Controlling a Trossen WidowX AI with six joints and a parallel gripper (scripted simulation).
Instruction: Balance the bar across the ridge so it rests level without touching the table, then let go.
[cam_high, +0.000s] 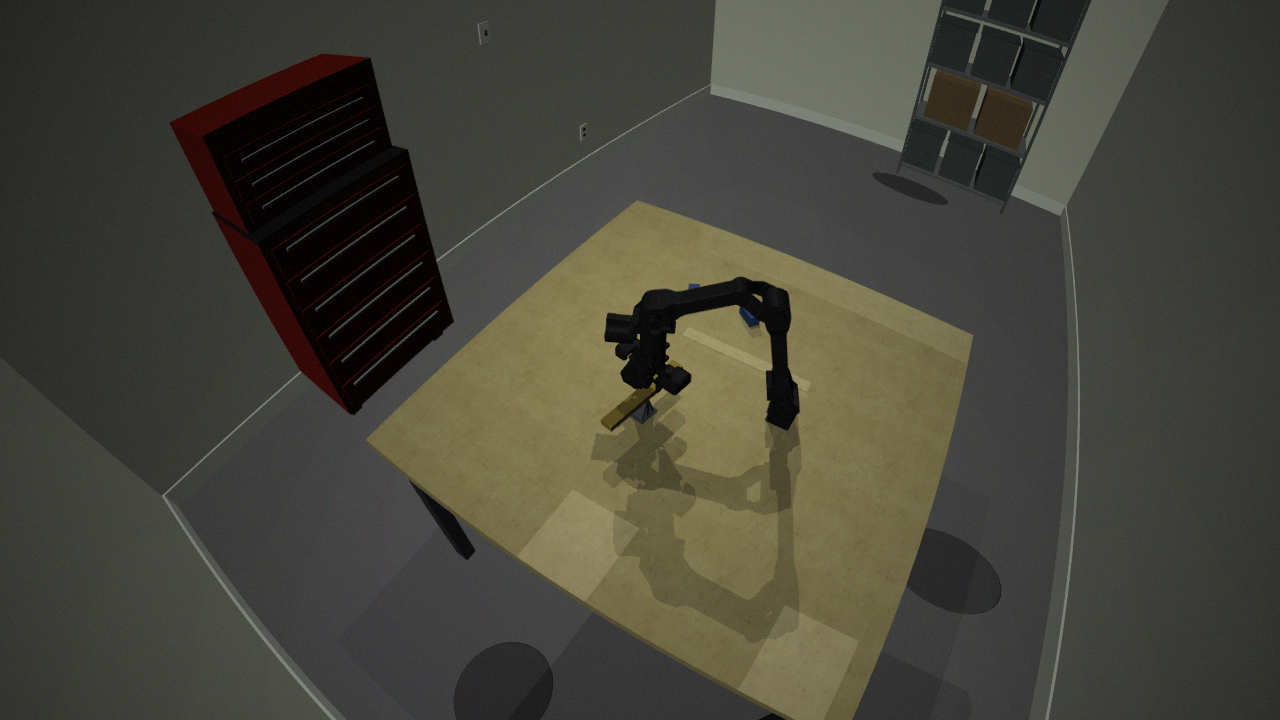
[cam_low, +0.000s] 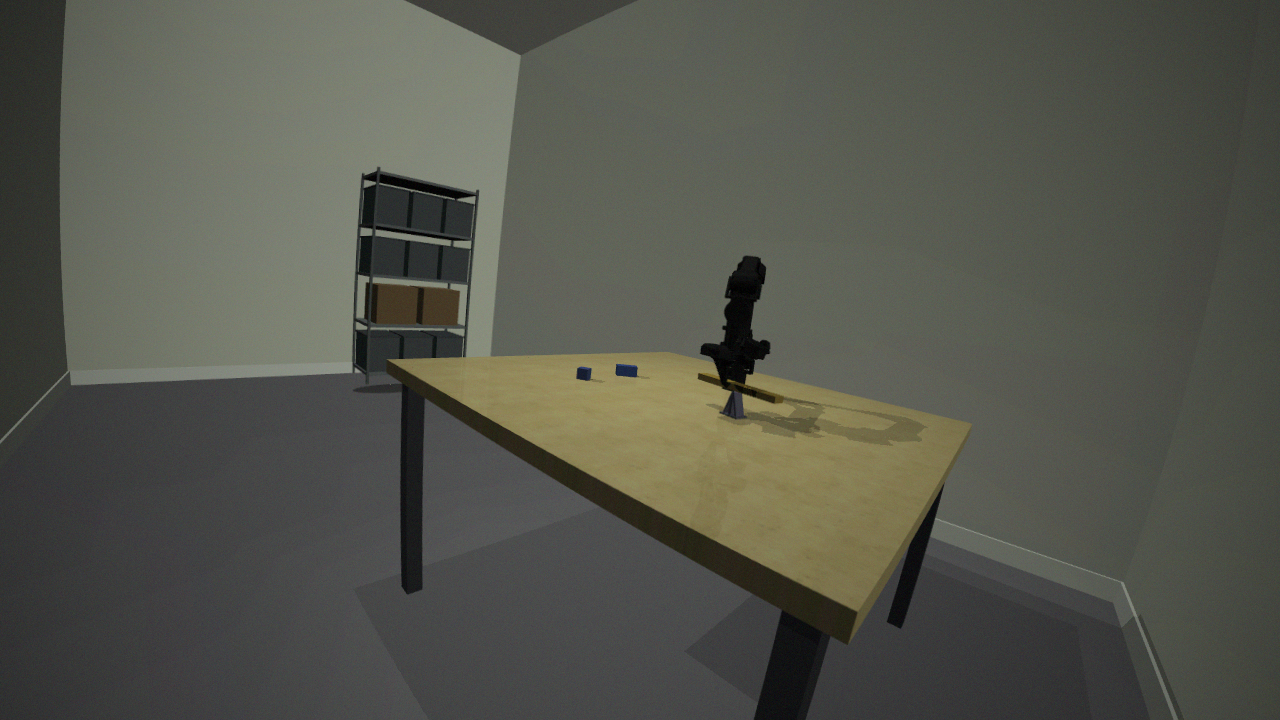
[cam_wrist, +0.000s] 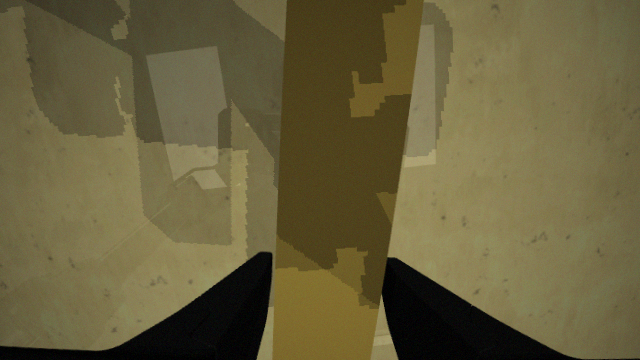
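The tan bar (cam_high: 620, 412) (cam_low: 762, 393) (cam_wrist: 340, 150) lies across the small dark ridge (cam_high: 644, 412) (cam_low: 734, 407) near the middle of the table (cam_high: 850, 501) (cam_low: 680, 465). Both bar ends look clear of the table top. My gripper (cam_high: 653, 386) (cam_low: 736, 374) (cam_wrist: 327, 267) hangs straight down over the bar's middle. Its two black fingers straddle the bar with a thin gap on each side, so it is slightly open and not clamping. The ridge is hidden under the bar in the wrist view.
Two small blue blocks (cam_low: 583, 372) (cam_low: 626, 368) lie toward the far side of the table, behind the arm's base (cam_high: 780, 407). A red tool chest (cam_high: 313, 223) and a metal shelf (cam_low: 416, 268) (cam_high: 984, 98) stand on the floor, off the table.
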